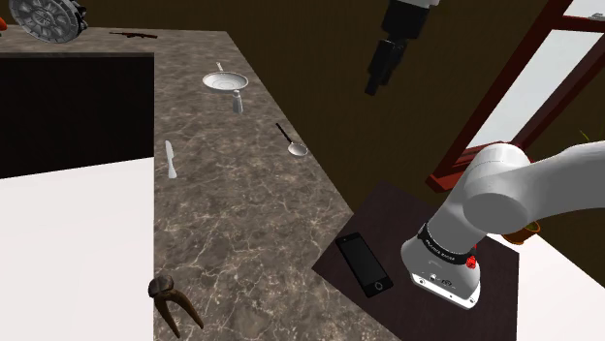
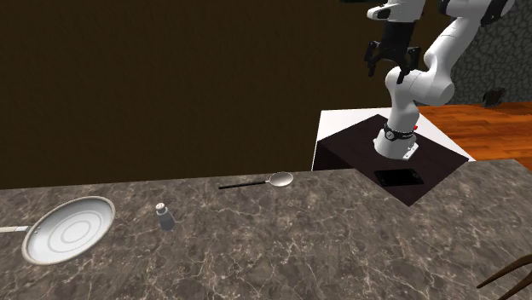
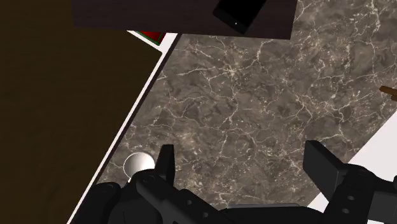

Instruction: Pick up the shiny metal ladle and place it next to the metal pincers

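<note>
The ladle [image 1: 294,145] lies flat on the dark marbled counter [image 1: 242,213] near its edge, with a shiny round bowl and a thin dark handle. It also lies near the counter's far edge in the second exterior view, ladle [image 2: 273,180]. The pincers [image 1: 173,298], brown and rusty-looking, lie at the counter's near end; their handles [image 2: 510,278] reach in at the second exterior view's lower right. My gripper [image 1: 374,87] hangs high in the air, well above the counter edge, open and holding nothing. In the wrist view the gripper [image 3: 245,167] has the ladle's bowl [image 3: 137,164] just outside one finger [image 3: 165,163].
A white pan [image 1: 223,81] and a small shaker [image 1: 238,100] stand further along the counter, with a pale knife [image 1: 170,159] beside them. A black phone [image 1: 365,263] lies on the dark stand [image 1: 407,208]. A window frame [image 1: 514,87] rises behind the arm.
</note>
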Controlling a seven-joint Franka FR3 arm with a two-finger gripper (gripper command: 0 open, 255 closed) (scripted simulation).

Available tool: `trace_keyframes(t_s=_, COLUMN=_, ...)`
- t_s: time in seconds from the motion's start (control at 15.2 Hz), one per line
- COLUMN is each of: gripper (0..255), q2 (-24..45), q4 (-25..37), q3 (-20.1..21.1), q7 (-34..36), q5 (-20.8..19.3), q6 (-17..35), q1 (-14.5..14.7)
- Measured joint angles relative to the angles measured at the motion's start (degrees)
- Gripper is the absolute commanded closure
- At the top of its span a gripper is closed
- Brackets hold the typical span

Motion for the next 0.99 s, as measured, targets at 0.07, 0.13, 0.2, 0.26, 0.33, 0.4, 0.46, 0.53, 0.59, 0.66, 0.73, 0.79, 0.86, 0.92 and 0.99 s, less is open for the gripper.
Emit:
trace_keyframes(t_s=0.07, gripper=0, q2=0.00, q4=0.00, q3=0.00, q7=0.00, q5=0.00, q6=0.00, q1=0.00)
trace_keyframes(t_s=0.13, gripper=0, q2=0.53, q4=-0.42, q3=0.01, q7=0.17, q5=0.00, q6=0.96, q1=-0.15)
trace_keyframes(t_s=0.2, gripper=0, q2=1.20, q4=-1.17, q3=-0.02, q7=0.38, q5=-0.02, q6=2.45, q1=-0.39)
trace_keyframes(t_s=0.26, gripper=0, q2=2.38, q4=-1.62, q3=0.09, q7=0.81, q5=0.05, q6=4.17, q1=-0.62)
trace_keyframes(t_s=0.33, gripper=0, q2=3.46, q4=-2.40, q3=-0.12, q7=0.90, q5=-0.09, q6=6.10, q1=-0.99)
trace_keyframes(t_s=0.4, gripper=0, q2=4.83, q4=-2.58, q3=-0.16, q7=1.23, q5=-0.10, q6=7.78, q1=-1.30)
trace_keyframes(t_s=0.46, gripper=0, q2=6.38, q4=-2.91, q3=-0.18, q7=1.56, q5=-0.10, q6=9.75, q1=-1.59)
trace_keyframes(t_s=0.53, gripper=0, q2=8.23, q4=-3.02, q3=-0.12, q7=1.99, q5=-0.05, q6=11.85, q1=-1.85)
trace_keyframes(t_s=0.59, gripper=0, q2=9.82, q4=-3.52, q3=-0.11, q7=2.38, q5=-0.01, q6=14.02, q1=-2.12)
trace_keyframes(t_s=0.66, gripper=0, q2=11.34, q4=-3.75, q3=0.09, q7=3.00, q5=0.12, q6=15.95, q1=-2.28)
trace_keyframes(t_s=0.73, gripper=0, q2=13.08, q4=-3.76, q3=0.00, q7=3.28, q5=0.09, q6=17.83, q1=-2.59)
trace_keyframes(t_s=0.79, gripper=0, q2=15.25, q4=-3.50, q3=-0.17, q7=3.46, q5=0.04, q6=19.85, q1=-2.93)
trace_keyframes(t_s=0.86, gripper=0, q2=17.30, q4=-3.47, q3=-0.32, q7=3.67, q5=0.00, q6=21.96, q1=-3.26)
trace_keyframes(t_s=0.92, gripper=0, q2=18.26, q4=-3.74, q3=-0.37, q7=4.08, q5=0.01, q6=23.34, q1=-3.52)
trace_keyframes(t_s=0.99, gripper=0, q2=19.89, q4=-3.64, q3=-0.53, q7=4.34, q5=-0.01, q6=24.99, q1=-3.83)
